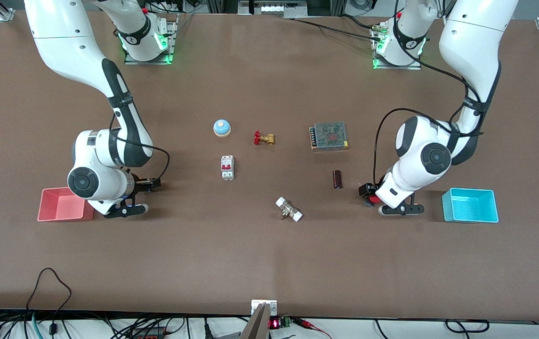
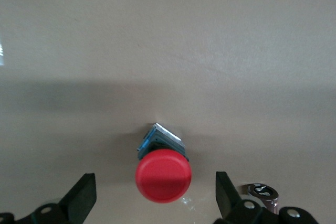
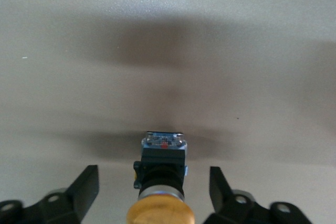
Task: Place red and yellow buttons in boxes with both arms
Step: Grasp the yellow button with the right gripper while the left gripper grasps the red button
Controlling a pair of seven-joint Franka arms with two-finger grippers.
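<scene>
Two small push-button switches lie on the brown table: the red-capped button between the spread left gripper, the orange-yellow-capped button between the spread right gripper. Both are judged light, rigid and smooth-capped, best gripped across the black body. Only the front view shows the pink-red bin and cyan-blue bin beside them.
</scene>
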